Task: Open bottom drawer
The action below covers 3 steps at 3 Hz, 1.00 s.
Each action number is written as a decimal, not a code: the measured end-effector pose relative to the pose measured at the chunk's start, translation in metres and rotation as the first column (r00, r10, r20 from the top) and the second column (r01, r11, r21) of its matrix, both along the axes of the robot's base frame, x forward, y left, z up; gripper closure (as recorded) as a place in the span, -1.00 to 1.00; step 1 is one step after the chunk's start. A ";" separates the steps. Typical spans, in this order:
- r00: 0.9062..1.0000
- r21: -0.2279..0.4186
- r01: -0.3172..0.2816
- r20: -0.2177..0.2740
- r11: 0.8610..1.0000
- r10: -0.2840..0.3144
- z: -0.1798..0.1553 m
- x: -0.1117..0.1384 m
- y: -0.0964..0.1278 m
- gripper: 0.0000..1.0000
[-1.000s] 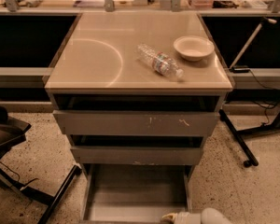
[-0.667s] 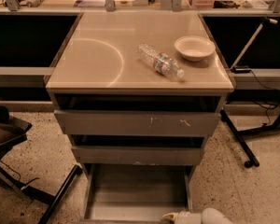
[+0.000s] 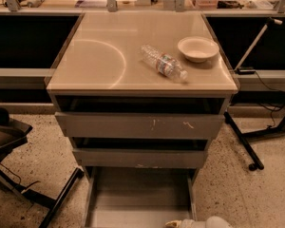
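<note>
My tool (image 3: 178, 223) sits at the lower edge, near the front of the bottom drawer (image 3: 137, 196), which stands pulled out under the bench (image 3: 109, 63). I cannot tell whether my tool is spread.

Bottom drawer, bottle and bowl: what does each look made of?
The bottom drawer looks like matte grey painted metal or laminate: dull flat tray, thin side walls. The bottle is clear plastic: see-through, with a printed label. The bowl is smooth off-white, ceramic or hard plastic: even rim, no pattern. The hand sits at the drawer's front edge, bottom of the view.
</note>
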<state>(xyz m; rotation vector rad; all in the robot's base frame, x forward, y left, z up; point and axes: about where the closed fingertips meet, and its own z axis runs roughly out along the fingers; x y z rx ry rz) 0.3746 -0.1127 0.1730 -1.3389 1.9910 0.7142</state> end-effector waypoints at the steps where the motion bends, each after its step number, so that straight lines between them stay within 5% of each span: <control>1: 1.000 0.007 -0.006 0.001 1.000 0.006 -0.003 -0.017 0.002 1.00; 2: 1.000 0.007 -0.006 0.001 1.000 0.006 0.000 -0.020 0.001 1.00; 3: 1.000 0.007 -0.006 0.001 1.000 0.006 0.000 -0.020 0.001 0.62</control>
